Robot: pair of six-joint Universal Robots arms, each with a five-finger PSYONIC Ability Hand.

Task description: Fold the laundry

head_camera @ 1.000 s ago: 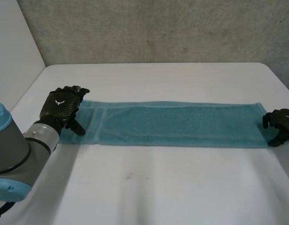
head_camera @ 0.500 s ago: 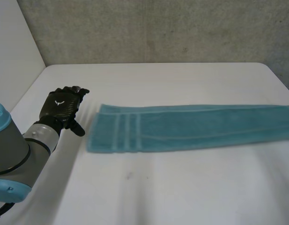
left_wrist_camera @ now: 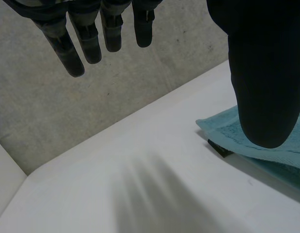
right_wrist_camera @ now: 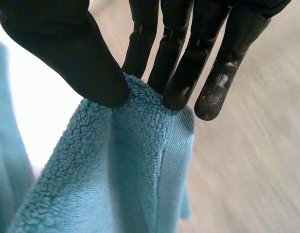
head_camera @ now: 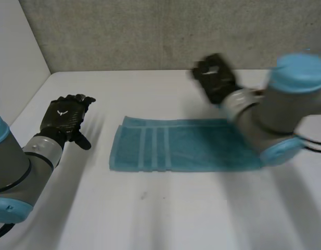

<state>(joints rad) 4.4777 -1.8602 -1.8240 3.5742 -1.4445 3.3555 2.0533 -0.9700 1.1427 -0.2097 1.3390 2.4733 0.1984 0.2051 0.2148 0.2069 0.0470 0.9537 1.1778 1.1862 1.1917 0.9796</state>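
Fingers (right_wrist_camera: pixel 181 73) and thumb (right_wrist_camera: pixel 67 63) of my right hand (head_camera: pixel 215 79) are pinched on one end of the towel (head_camera: pixel 170 152), lifted, I'd say, so it can be carried across for the fold. The table (head_camera: pixel 165 219) bears the rest of the towel flat, striped end toward my left side. My right arm (head_camera: pixel 277 117) reaches over the towel's other half. My left hand (head_camera: pixel 64 119) is near the striped end but apart from it, fingers straight, spread and holding nothing. I judge it's ready to pin that end.
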